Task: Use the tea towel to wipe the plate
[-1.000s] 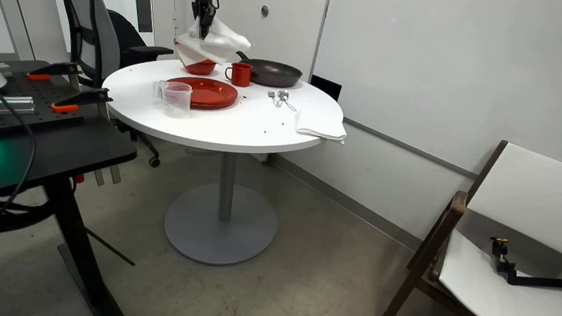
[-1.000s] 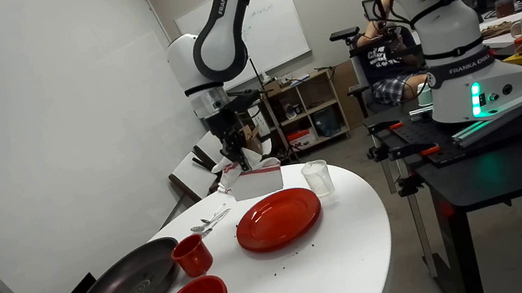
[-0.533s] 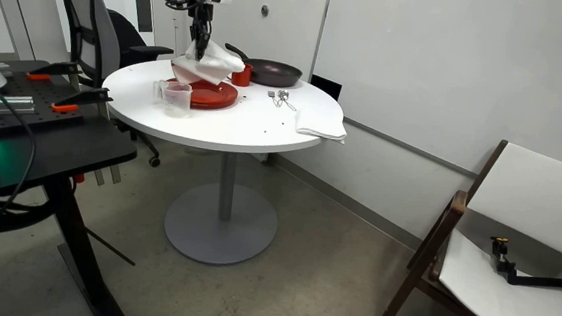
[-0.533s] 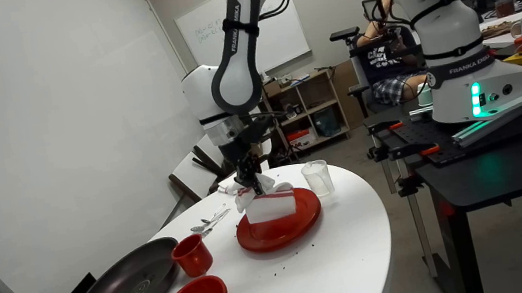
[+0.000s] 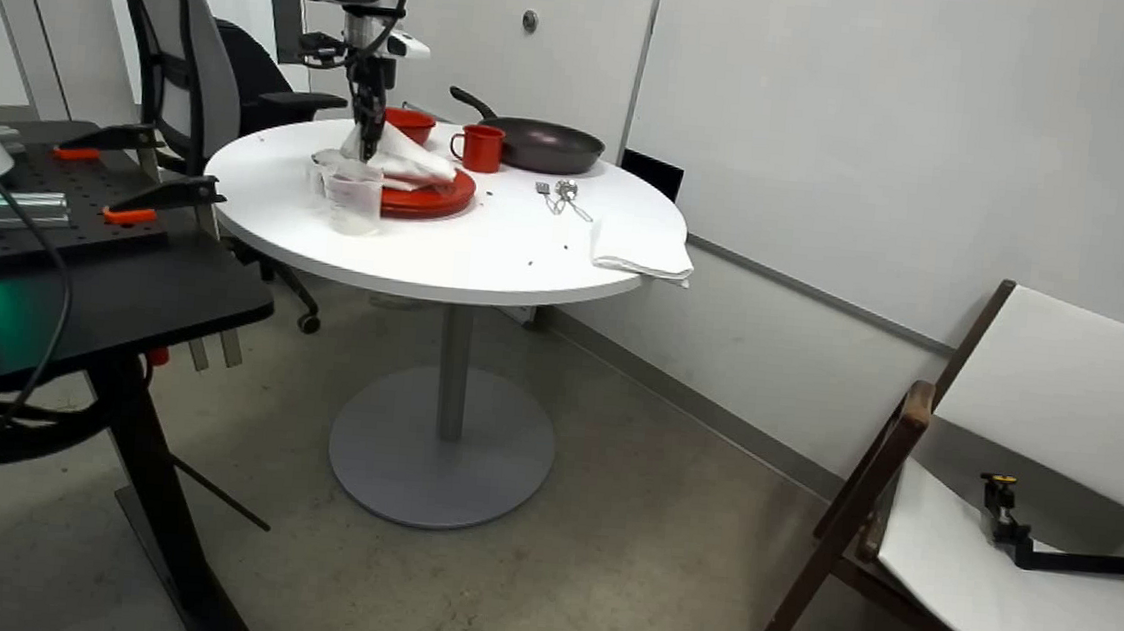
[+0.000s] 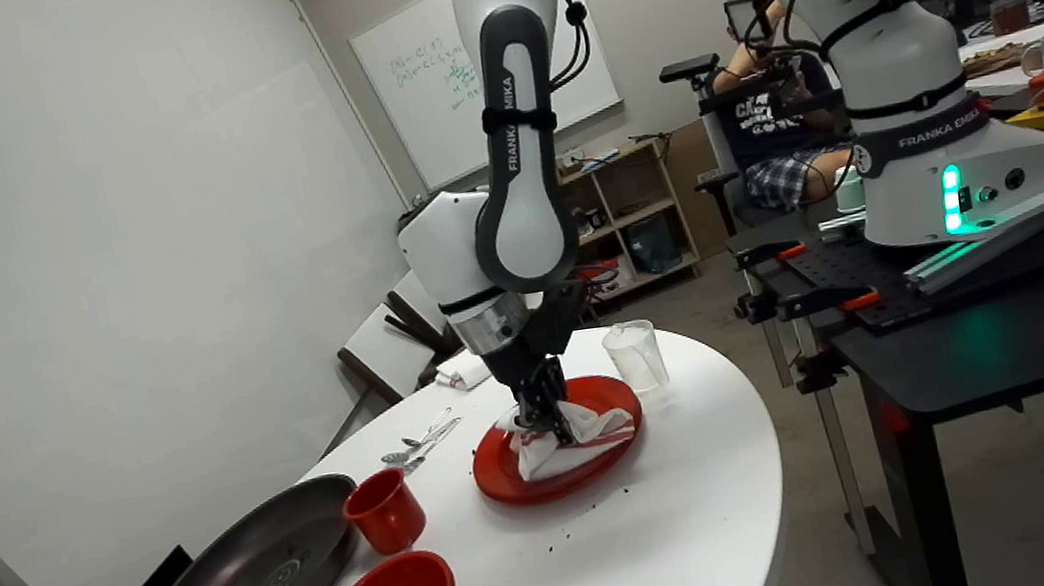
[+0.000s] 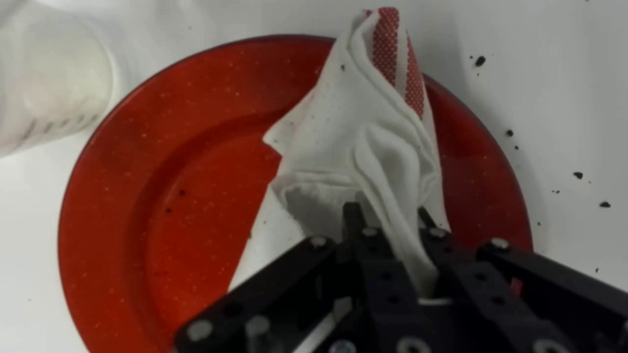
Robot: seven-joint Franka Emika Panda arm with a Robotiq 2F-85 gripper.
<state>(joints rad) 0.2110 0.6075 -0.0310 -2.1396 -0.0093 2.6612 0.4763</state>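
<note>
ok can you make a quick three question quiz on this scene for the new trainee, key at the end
1. What is pinched between the fingers?
2. True or false: in the wrist view, dark specks show on both the table and the red plate.
3. Fill the gap: in an exterior view, a red ____ with a handle stands beside the frying pan.

Key:
1. The tea towel, white with red stripes.
2. True.
3. The missing word is mug.
</note>
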